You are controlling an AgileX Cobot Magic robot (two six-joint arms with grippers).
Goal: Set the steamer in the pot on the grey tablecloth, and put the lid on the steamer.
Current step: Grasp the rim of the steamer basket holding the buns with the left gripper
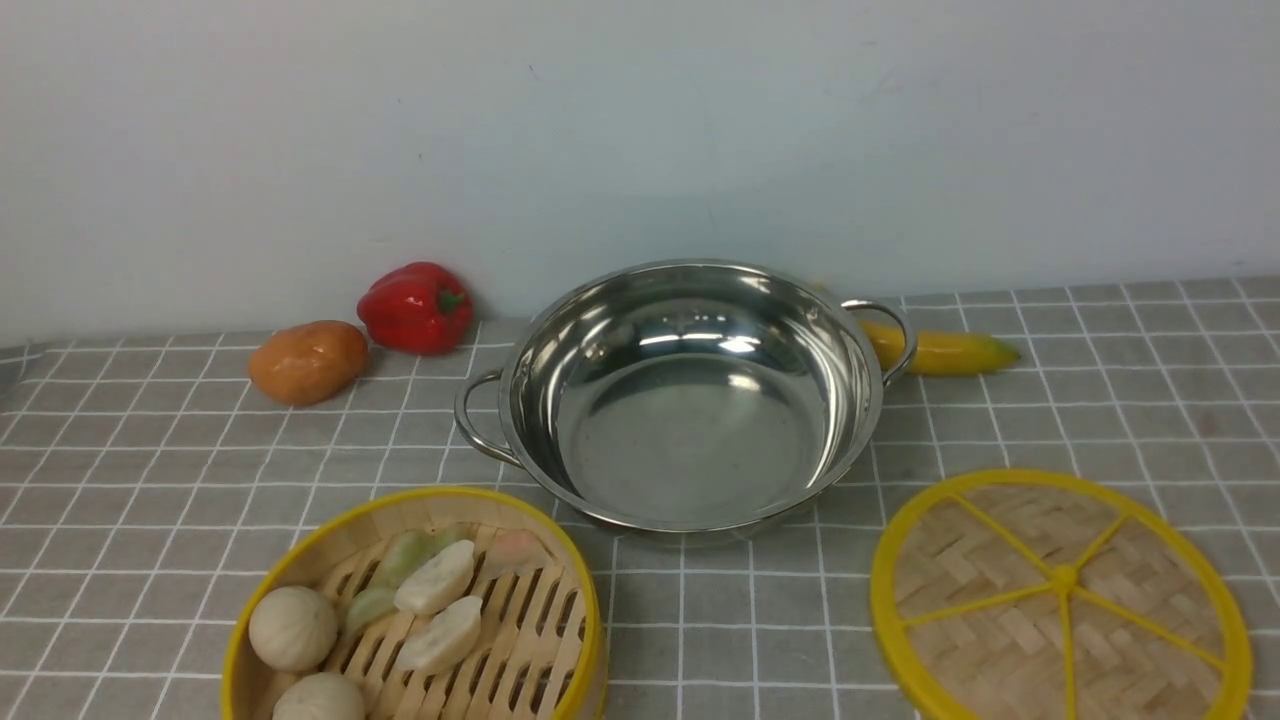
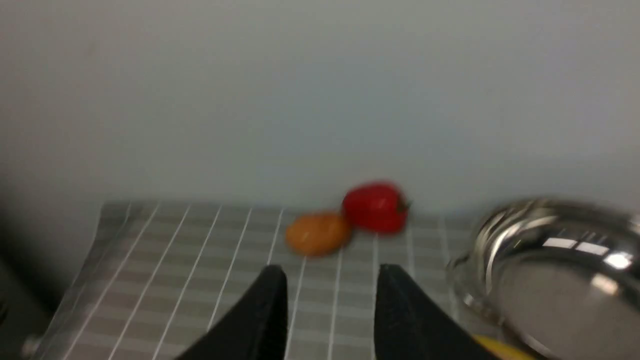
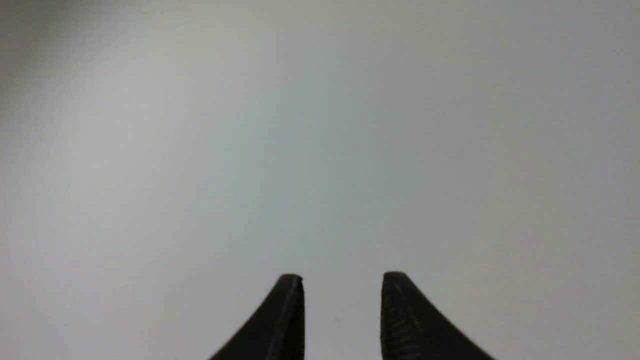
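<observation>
The shiny steel pot point(image 1: 690, 400) stands empty mid-table on the grey tablecloth point(image 1: 1100, 400). The bamboo steamer point(image 1: 300, 570), holding buns and dumplings, sits at the front left. The flat woven lid point(image 1: 1060, 595) with yellow spokes lies at the front right. Neither gripper shows in the front view. In the left wrist view my left gripper point(image 2: 331, 272) is open with nothing between its fingers, above the cloth, the pot point(image 2: 555, 270) off to one side and a sliver of yellow rim point(image 2: 500, 347) beneath. My right gripper point(image 3: 342, 280) is open and empty, facing only the blank wall.
A red bell pepper point(image 1: 415, 305) and an orange potato-like piece point(image 1: 308, 360) lie behind the steamer near the wall. A banana point(image 1: 940, 350) lies behind the pot's right handle. The wall rises close behind the table. The cloth's left edge point(image 2: 95, 250) shows in the left wrist view.
</observation>
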